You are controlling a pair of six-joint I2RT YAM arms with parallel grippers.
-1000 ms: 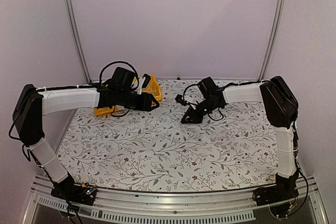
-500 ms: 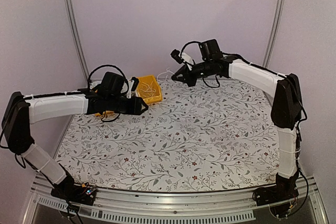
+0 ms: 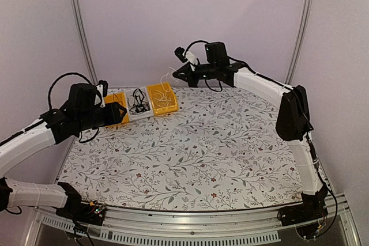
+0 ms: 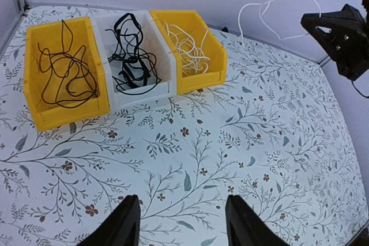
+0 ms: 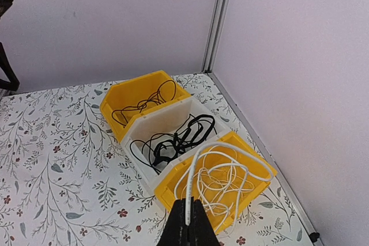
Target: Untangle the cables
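Several white cables (image 5: 230, 182) lie in the right-hand yellow bin (image 5: 173, 191). One white cable (image 5: 230, 151) hangs from my right gripper (image 5: 189, 208), which is shut on it high above that bin. From overhead the right gripper (image 3: 176, 76) hangs near the back wall with the white cable (image 3: 167, 76) trailing down. A thick black cable (image 4: 132, 61) fills the white bin (image 4: 144, 93). A thin black cable (image 4: 63, 64) lies in the left yellow bin (image 4: 34, 108). My left gripper (image 4: 182, 200) is open over the bare cloth, in front of the bins.
The three bins stand side by side at the back left of the flowered tablecloth (image 3: 202, 154). The purple back wall and metal corner posts (image 3: 81, 27) stand close behind them. The right arm's elbow (image 3: 291, 113) rises over the right side.
My right arm rose from the table and swung left over the bins, its gripper now shut on the white cable. My left arm drew back to the left, uncovering the bins.
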